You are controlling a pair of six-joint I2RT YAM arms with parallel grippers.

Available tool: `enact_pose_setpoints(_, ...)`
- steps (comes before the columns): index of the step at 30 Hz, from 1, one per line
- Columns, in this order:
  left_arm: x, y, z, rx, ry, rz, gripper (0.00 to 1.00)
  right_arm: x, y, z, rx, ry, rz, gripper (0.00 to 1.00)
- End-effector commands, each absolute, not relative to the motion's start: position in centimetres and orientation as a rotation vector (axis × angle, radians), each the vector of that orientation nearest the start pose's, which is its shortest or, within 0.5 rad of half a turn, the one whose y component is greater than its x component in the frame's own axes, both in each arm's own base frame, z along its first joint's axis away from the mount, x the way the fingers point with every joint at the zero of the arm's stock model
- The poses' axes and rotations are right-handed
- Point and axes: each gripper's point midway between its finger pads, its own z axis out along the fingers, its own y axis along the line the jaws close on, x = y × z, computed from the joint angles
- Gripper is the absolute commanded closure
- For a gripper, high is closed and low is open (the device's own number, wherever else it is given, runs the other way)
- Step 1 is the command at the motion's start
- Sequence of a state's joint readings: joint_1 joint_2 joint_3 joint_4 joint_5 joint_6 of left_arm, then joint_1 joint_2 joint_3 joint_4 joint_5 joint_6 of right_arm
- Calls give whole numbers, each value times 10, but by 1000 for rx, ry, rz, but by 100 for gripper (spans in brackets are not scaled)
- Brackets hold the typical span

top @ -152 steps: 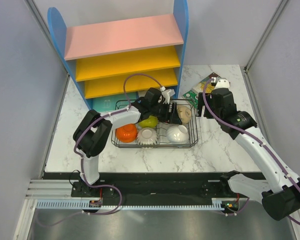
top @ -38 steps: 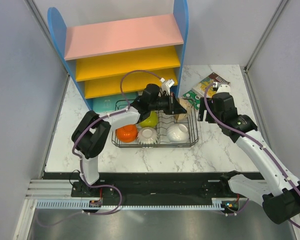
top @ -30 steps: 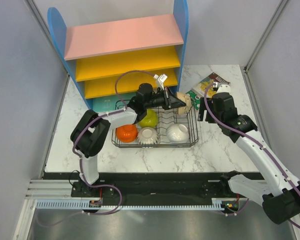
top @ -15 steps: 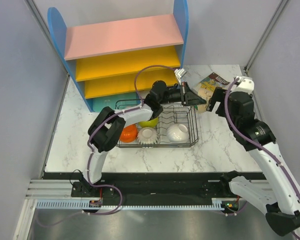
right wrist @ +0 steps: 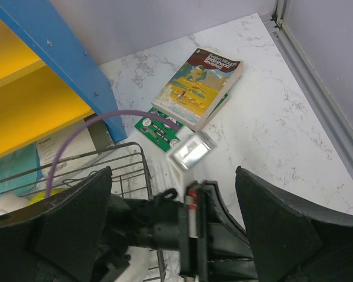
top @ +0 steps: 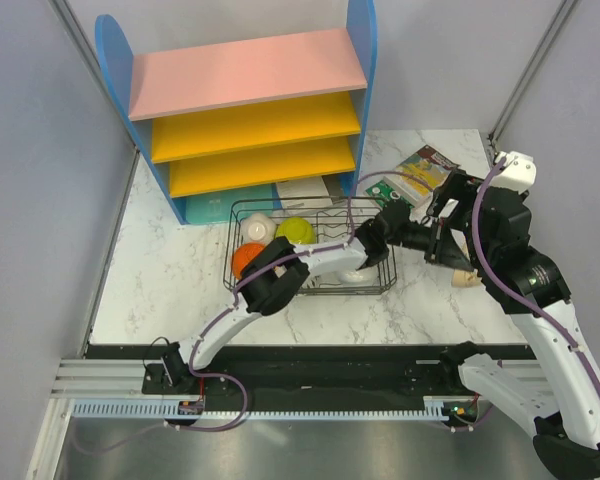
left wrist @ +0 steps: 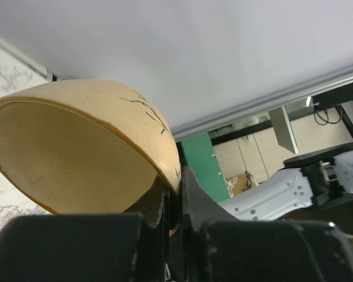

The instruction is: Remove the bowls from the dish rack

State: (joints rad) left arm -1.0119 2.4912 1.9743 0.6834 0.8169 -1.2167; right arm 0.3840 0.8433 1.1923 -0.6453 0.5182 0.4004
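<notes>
The black wire dish rack (top: 242,212) stands mid-table and holds a cream bowl (top: 255,231), a yellow-green bowl (top: 298,230) and an orange bowl (top: 241,259); my left arm hides its right half. That arm reaches out past the rack's right side. My left gripper (top: 440,250) (left wrist: 176,182) is shut on the rim of a tan speckled bowl (left wrist: 76,158) (top: 466,279), held off the table. Directly above it hangs my right gripper (top: 456,215) (right wrist: 173,194), wide open. Its fingers (right wrist: 76,229) are well above the left gripper without touching it or the bowl.
A blue shelf unit (top: 364,60) with pink and yellow boards stands behind the rack. A paperback book (right wrist: 203,88) and a green booklet (right wrist: 159,132) lie on the marble at the back right. Grey walls close in both sides.
My left arm has swung the tan bowl from above the rack's back right corner to the table side right of the rack. The right gripper has come over it, opening fully.
</notes>
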Motion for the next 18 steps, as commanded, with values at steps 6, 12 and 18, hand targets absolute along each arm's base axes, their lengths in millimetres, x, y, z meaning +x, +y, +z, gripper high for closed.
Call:
enact_pose_setpoints(6, 206, -651, 211, 712, 1838, -2325, 98, 273, 24, 348, 374, 1783, 14, 7)
enact_pose_setpoints(12, 209, -653, 194, 685, 1918, -2243, 98, 274, 23, 329, 367, 1830, -21, 7)
enact_pose_setpoints(18, 213, -648, 185, 703, 1993, -2123, 98, 275, 19, 311, 355, 1868, -79, 7)
